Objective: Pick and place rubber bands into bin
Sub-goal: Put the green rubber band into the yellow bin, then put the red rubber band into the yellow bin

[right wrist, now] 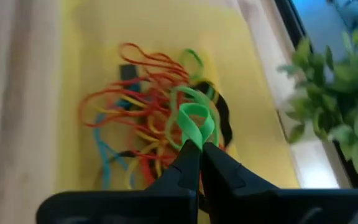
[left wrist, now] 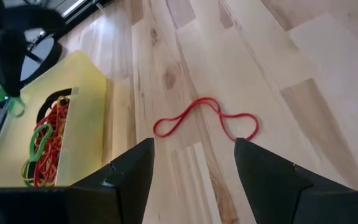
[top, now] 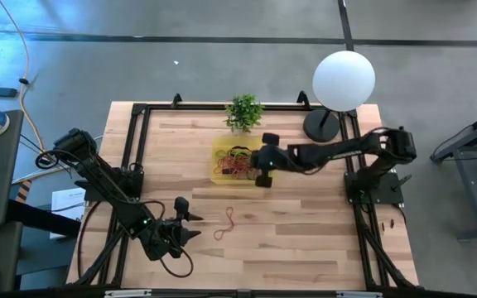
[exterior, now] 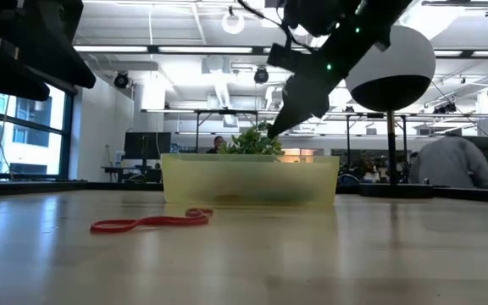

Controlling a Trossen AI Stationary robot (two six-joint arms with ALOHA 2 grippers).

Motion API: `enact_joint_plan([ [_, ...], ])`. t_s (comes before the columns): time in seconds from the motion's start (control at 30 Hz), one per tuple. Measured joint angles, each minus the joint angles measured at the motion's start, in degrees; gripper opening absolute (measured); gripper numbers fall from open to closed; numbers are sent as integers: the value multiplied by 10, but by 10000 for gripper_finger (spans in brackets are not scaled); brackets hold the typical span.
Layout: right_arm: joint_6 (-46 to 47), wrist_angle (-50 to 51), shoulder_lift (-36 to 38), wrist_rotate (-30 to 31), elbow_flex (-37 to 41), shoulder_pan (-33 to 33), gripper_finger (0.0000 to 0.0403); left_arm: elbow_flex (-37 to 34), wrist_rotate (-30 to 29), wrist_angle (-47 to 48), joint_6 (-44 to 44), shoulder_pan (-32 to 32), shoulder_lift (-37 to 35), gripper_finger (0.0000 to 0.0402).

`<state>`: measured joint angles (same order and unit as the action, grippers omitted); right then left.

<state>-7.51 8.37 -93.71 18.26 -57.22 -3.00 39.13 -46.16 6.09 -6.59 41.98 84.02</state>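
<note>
The yellow bin (top: 219, 147) stands at the table's far middle and holds a tangle of red, orange, green, blue and black rubber bands (right wrist: 135, 99). My right gripper (right wrist: 201, 152) hovers above the bin's right part (top: 263, 175), slanting down, shut on a green rubber band (right wrist: 194, 121). In the low view its tip (exterior: 271, 131) is above the bin's rim (exterior: 252, 157). One red rubber band (left wrist: 207, 118) lies flat on the wood nearer the front (top: 226, 223). My left gripper (left wrist: 194, 155) stands open just left of it (top: 194, 225), touching nothing. My right gripper pinches the green rubber band at one end of its loop (right wrist: 193, 142) between the free ends of its two fingers. The fingers slant down from the table's right side. The rest of the loop sticks out past the fingertips over the pile in the bin.
A small potted plant (top: 243, 112) stands just behind the bin, and a white globe lamp (top: 344, 80) at the far right corner. Black frame rails (top: 135, 141) run along the table's sides. People sit in the room behind (exterior: 451, 161).
</note>
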Motion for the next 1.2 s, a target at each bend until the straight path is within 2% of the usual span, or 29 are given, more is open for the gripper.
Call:
enact_joint_plan([
  [0.1, 25, 0, 0, -15, 8, -36, 1, 0, 0, -1, 4, 0, 0, 211],
  [0.33, 62, 1, 0, -102, 17, -88, 21, 0, -4, -1, 4, 0, 0, 211],
  [0.5, 62, -1, 0, -101, 18, -90, 47, 0, -12, -1, 4, -1, 0, 211],
  [0.67, 62, -1, 0, -103, 18, -90, 99, 0, 6, -1, 4, -20, 0, 211],
  [0.77, 58, -1, 0, -104, 18, -85, 131, 0, 48, -1, 12, -46, 1, 211],
  [0.93, 27, -18, 0, -125, 18, -56, 166, 0, 170, -35, 78, -114, 28, 211],
  [1.07, 10, -31, 0, -124, 18, -17, 176, 1, 271, -94, 112, -167, 59, 211],
  [1.2, -2, -31, 0, -120, 18, 29, 177, 18, 304, -90, 141, -201, 77, 211],
])
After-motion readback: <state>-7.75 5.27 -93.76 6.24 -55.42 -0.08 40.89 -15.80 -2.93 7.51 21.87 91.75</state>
